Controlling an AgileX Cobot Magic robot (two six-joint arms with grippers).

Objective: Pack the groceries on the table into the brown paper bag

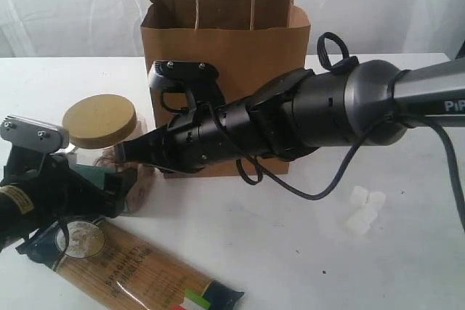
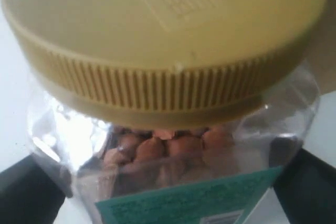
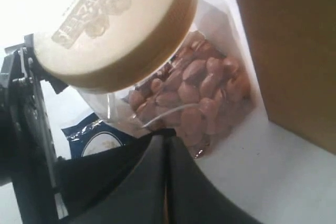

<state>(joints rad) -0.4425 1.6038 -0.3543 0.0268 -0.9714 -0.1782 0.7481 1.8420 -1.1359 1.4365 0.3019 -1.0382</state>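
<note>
Jar: the tan-lidded nut jar stands on the surface, just beside the bag's lower left corner in the exterior view, outside the bag. Brown nuts show through its clear wall above a green label.
Left pincer: the left pincer is spread wide, with the jar between its dark fingers. Whether the fingers touch the jar's wall cannot be told.
Right pincer: the right pincer is closed, its two fingers pressed flat together with nothing between them. The tip is at the jar's side, below the lid, on the bag's side of the jar.
Right arm: it reaches from the right across the front of the bag and hides the bag's lower half in the exterior view.
Bag: the brown paper bag stands upright at the back middle of the surface, mouth open, loop handles up.
Spaghetti: the spaghetti packet lies flat at the front left. Its blue end lies under the left arm, and the flag end points towards the front edge.
White patches: the flat white patches lie in a small cluster on the surface at the right, well apart from the jar and in front of the right arm.
</note>
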